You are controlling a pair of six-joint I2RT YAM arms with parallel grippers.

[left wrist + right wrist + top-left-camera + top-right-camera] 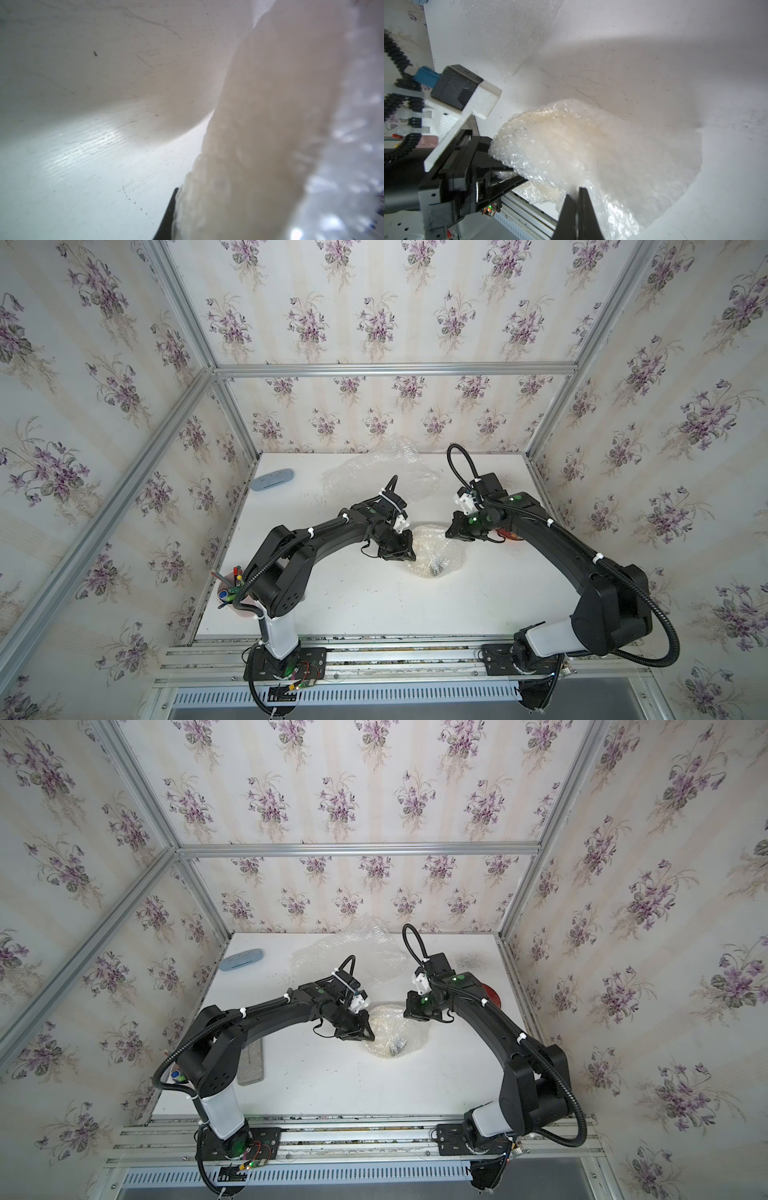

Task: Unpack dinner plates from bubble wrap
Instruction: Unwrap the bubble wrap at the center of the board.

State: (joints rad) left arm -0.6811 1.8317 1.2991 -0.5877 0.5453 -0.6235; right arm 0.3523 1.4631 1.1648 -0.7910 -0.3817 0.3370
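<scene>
A cream dinner plate [571,128] lies mid-table, showing dimly through the bubble wrap [436,551] bundled round it. My left gripper [409,549] is shut on the bundle's left edge. In the left wrist view only one black finger [169,214] shows beside the wrapped rim [270,124]. My right gripper [578,192] is shut on a thin fold of bubble wrap at the bundle's far right side, fingers pressed together. A second, loose sheet of bubble wrap [382,472] lies crumpled at the back. A dark red plate [491,992] peeks out behind the right arm.
A pale blue oval object [274,480] lies at the back left. A cup of pens [232,593] stands by the left arm's base, with a grey flat slab [251,1063] next to it. Walls close in the table on three sides.
</scene>
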